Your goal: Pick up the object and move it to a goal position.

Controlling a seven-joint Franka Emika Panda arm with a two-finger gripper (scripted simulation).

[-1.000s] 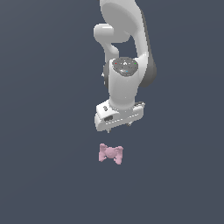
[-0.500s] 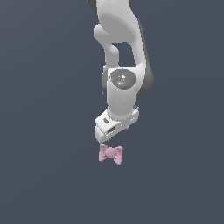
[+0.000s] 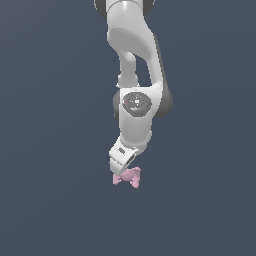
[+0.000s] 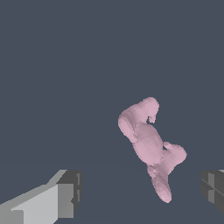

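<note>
The object point(image 3: 132, 176) is a small pale pink lumpy thing like a bow tie, lying on the dark grey floor. My white gripper point(image 3: 121, 169) hangs right over it and hides its upper left part in the exterior view. In the wrist view the object point(image 4: 148, 144) lies slantwise, closer to one dark finger pad point(image 4: 212, 185) than to the other finger point(image 4: 65, 192). The gripper point(image 4: 140, 189) is open, its fingers stand wide apart, and neither finger touches the object.
The white arm point(image 3: 134, 75) reaches down from above in the exterior view. Around the object there is only the plain dark grey ground point(image 3: 55, 190).
The arm has come down and the hand has turned and tilted. It went from well above the object to right over it, now covering part of it. The object has not moved.
</note>
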